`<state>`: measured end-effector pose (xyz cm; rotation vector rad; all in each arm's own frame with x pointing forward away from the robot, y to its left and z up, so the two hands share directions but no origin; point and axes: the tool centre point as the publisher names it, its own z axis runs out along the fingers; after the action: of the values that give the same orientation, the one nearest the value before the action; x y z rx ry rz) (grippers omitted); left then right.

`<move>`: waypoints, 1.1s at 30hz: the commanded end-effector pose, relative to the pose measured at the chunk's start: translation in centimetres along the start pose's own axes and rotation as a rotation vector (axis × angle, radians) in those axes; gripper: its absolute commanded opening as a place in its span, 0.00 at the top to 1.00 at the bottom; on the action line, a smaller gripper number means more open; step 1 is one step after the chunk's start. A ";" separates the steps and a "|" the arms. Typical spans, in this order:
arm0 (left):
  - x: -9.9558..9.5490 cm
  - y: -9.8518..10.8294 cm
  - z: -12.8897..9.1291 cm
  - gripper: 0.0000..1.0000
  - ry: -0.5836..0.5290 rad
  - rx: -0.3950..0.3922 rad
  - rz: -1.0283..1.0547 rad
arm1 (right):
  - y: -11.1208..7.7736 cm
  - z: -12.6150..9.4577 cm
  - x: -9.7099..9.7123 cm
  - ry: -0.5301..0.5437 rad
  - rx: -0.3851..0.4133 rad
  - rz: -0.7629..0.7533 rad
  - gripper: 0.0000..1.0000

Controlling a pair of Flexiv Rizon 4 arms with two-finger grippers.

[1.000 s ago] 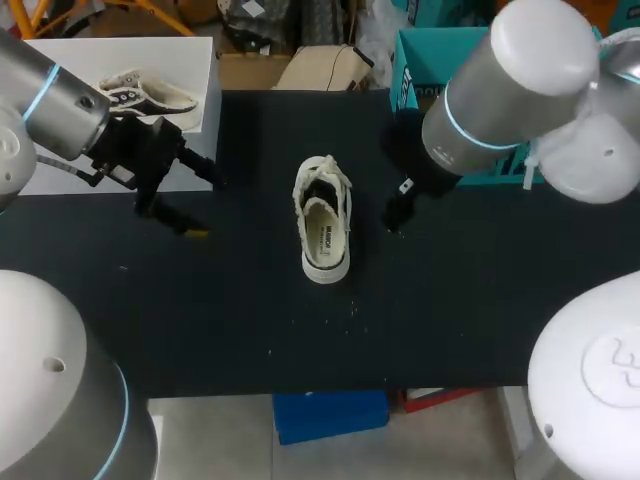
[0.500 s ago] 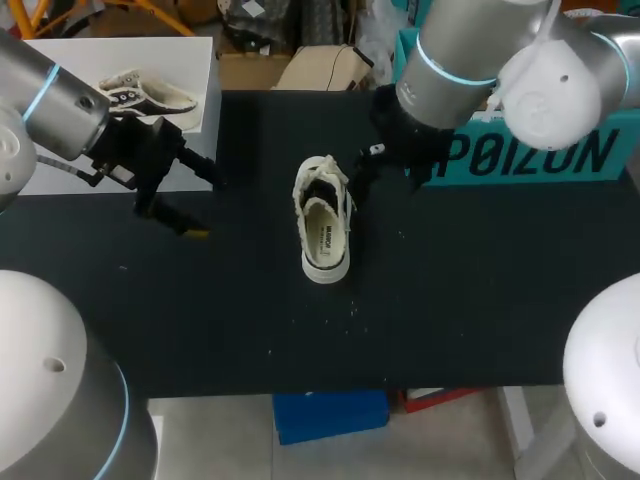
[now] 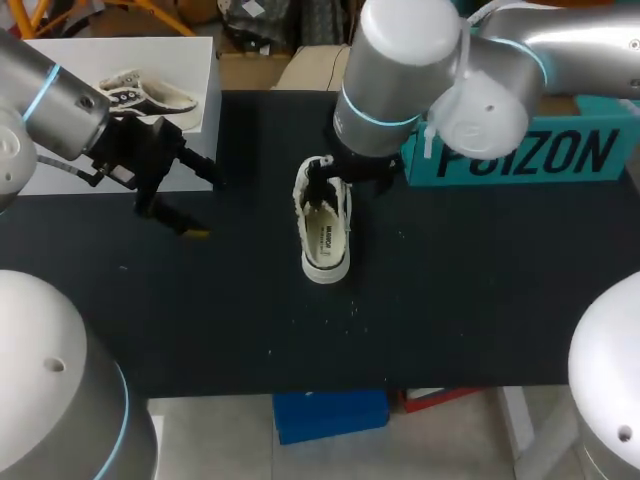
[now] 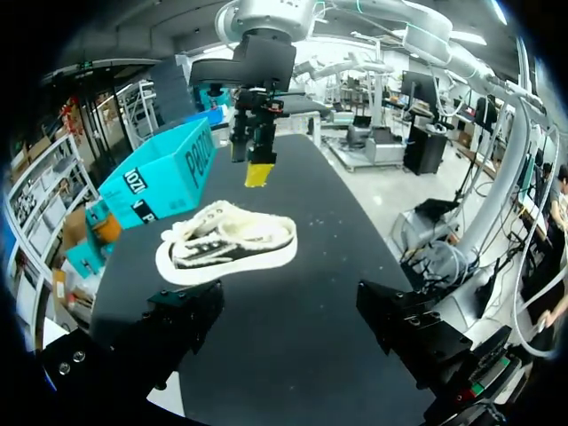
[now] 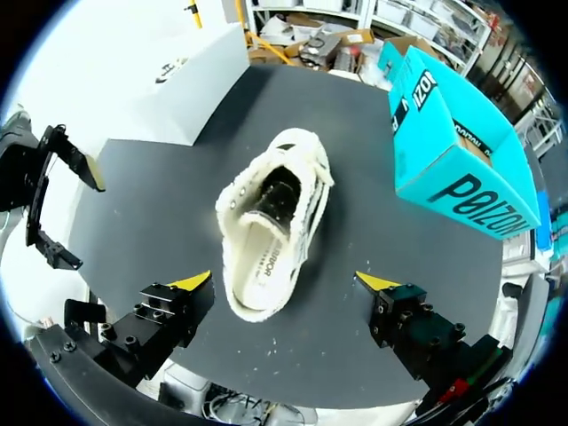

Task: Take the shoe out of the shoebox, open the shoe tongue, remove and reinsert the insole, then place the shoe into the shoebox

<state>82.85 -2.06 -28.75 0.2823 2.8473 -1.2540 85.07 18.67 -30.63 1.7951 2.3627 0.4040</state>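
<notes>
Tally now: shoes, two: cream shoe (image 3: 324,225) near the shoebox (image 3: 520,155), black-and-cream shoe (image 3: 150,92) well apart from it | shoebox, one | white box (image 3: 60,150), one | grippers, two: left gripper (image 3: 207,207), right gripper (image 5: 284,281)

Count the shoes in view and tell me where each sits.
2. One cream shoe lies on the table, below the right gripper. A second shoe lies on the white surface at far left. The inside of the teal shoebox is partly hidden.

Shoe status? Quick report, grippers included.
Left gripper open, empty, off to one side. Right gripper open, above the shoe. Shoe upright on the table, outside the shoebox. Nothing seen in the way.
</notes>
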 end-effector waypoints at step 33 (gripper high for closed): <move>0.1 0.0 0.1 0.00 -0.002 -0.003 0.000 | 3.4 7.3 -3.2 -0.077 0.127 0.061 0.31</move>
<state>82.85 -2.06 -28.75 0.2823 2.8474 -1.2540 90.38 16.94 -35.95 1.9007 2.3253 0.2088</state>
